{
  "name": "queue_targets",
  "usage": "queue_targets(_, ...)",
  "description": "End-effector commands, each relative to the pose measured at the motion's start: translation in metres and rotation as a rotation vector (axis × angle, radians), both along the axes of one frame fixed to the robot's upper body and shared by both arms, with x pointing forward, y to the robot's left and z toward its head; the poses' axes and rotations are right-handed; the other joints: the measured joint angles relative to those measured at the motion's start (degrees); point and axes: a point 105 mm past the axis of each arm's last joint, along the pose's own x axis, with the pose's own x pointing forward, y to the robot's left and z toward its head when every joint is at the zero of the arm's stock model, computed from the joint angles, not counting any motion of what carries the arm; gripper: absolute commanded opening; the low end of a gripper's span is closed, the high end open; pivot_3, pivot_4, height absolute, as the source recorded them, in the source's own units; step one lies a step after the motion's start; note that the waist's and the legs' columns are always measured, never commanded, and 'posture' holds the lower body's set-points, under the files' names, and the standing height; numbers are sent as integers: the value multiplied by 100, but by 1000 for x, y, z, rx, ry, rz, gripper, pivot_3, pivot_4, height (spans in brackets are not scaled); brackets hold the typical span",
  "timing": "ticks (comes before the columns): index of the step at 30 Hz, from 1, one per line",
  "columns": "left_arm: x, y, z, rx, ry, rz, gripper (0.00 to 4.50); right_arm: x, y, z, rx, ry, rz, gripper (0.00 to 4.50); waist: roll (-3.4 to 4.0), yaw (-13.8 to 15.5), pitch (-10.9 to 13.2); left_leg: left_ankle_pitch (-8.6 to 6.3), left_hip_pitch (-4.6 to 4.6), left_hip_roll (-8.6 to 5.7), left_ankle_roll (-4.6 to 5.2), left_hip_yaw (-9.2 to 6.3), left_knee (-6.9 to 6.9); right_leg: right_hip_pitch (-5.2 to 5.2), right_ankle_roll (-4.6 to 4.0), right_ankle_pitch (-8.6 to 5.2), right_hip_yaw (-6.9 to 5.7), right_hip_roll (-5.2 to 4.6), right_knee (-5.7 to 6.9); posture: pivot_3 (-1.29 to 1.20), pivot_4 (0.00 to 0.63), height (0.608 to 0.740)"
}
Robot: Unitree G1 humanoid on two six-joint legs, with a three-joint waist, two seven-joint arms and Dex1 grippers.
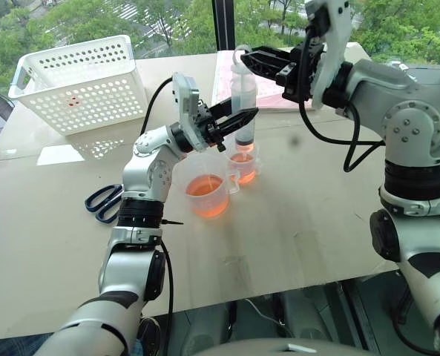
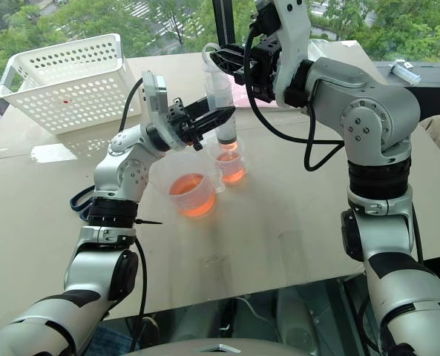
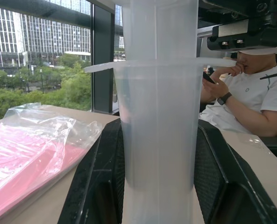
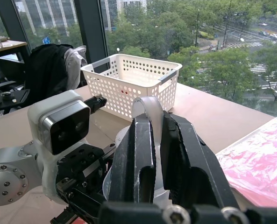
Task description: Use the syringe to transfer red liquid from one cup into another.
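- Syringe point(image 1: 243, 100), large, clear plastic with a fat barrel, stands upright, clamped at mid-barrel by the left pincer point(image 1: 238, 119).
- Its nozzle dips into the smaller clear handled cup point(image 1: 245, 165) directly below that pincer, holding orange-red liquid point(image 1: 243, 159).
- Right pincer point(image 1: 251, 58), fingers together, pinches the plunger's ring top.
- Larger clear spouted cup point(image 1: 207, 194), also holding orange-red liquid, sits on the worktop point(image 1: 301, 215) below the left pincer, nearer the robot.

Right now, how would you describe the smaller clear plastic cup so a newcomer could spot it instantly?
Start at the white perforated plastic basket on the beige table, then look toward the table's middle, where two clear handled cups of orange-red liquid stand side by side. The smaller clear plastic cup is the farther, narrower one, directly under the upright clear syringe; the larger clear cup is wider.
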Motion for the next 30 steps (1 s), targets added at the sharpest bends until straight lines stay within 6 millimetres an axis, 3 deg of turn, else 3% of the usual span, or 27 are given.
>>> queue_targets(1,-6,0,11,-13,-61,-23,1329,-4,-5,20,16,-81,-46,46,0,0,0,0,0,0,0,0,1,0,0,0,0,0,2,0,150,740)
queue_targets(8,-6,0,12,-14,-65,-23,1329,-3,-5,20,21,-112,-53,46,0,-1,0,1,0,0,-1,2,2,-4,0,0,1,0,7,0,150,740)
queue_targets(15,-3,2,19,-50,-64,-6,1329,2,-8,-10,-31,-36,-55,46,-1,0,0,1,0,-1,-1,4,3,-5,0,0,3,0,10,0,150,740)
queue_targets(30,2,10,31,-77,-82,31,1329,1,0,-44,-116,42,-34,46,-1,-2,-1,2,0,-1,-2,7,4,-8,0,0,5,0,13,0,150,740)
